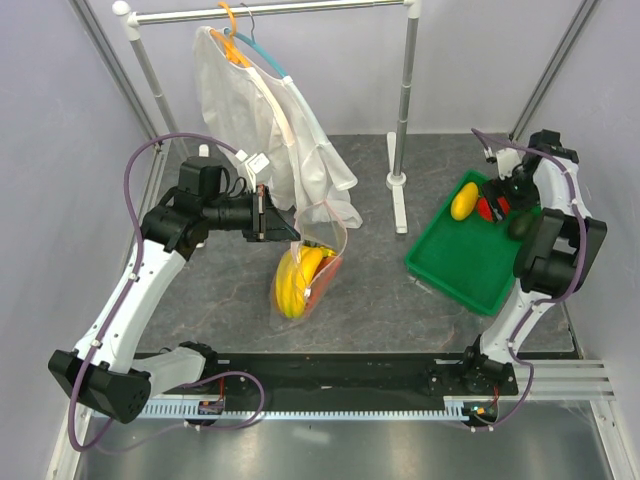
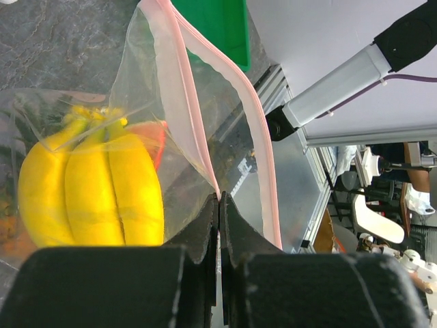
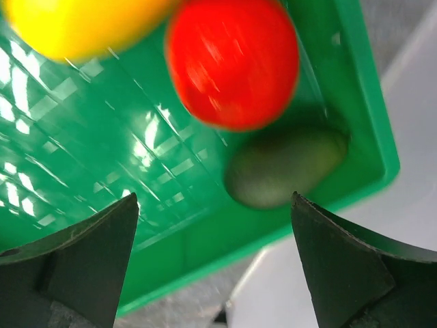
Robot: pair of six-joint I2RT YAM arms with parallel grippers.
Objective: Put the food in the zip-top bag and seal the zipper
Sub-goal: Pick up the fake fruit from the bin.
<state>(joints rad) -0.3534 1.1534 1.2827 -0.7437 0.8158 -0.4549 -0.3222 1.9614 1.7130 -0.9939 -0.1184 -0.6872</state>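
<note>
The clear zip-top bag point(image 1: 318, 250) hangs from my left gripper point(image 1: 268, 214), which is shut on its pinkish zipper point(image 2: 184, 89) strip at the mouth edge point(image 2: 220, 199). Inside the bag lie a yellow banana bunch point(image 2: 89, 191) and an orange piece point(image 2: 147, 133). My right gripper point(image 3: 214, 198) stands open above the far right corner of the green tray point(image 3: 82, 157). Below its fingers lie a blurred red food point(image 3: 232, 61), a yellow piece point(image 3: 75, 24) and a dark green oval piece point(image 3: 283, 167). Nothing is between the right fingers.
A white garment point(image 1: 260, 110) hangs from a rack at the back, just behind the bag. The rack's right post and foot point(image 1: 400, 190) stand between bag and tray. The tray point(image 1: 465, 265) sits at the right of the dark table.
</note>
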